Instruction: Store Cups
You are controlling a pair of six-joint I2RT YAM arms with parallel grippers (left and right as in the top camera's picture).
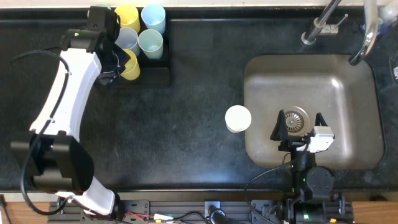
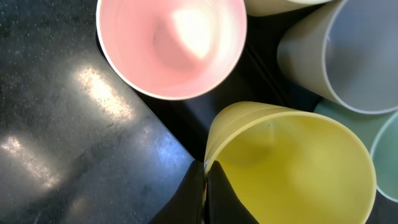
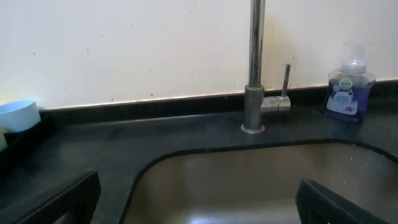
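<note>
My left gripper (image 2: 205,184) pinches the rim of the tilted yellow plastic cup (image 2: 292,165), holding it over the black rectangular tray (image 1: 155,76)'s edge, presumably to seat it there.

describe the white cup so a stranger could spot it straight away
Find the steel sink on the counter's right. At its left rim stands the white cup, alone; the other cups are coloured and crowd the black tray.

A dark speckled worktop (image 1: 186,93) holds a black tray (image 1: 155,76) of cups (image 1: 151,43) at its far left corner and a white cup (image 1: 237,118) just beside the sink (image 1: 261,68) set into its right side.
</note>
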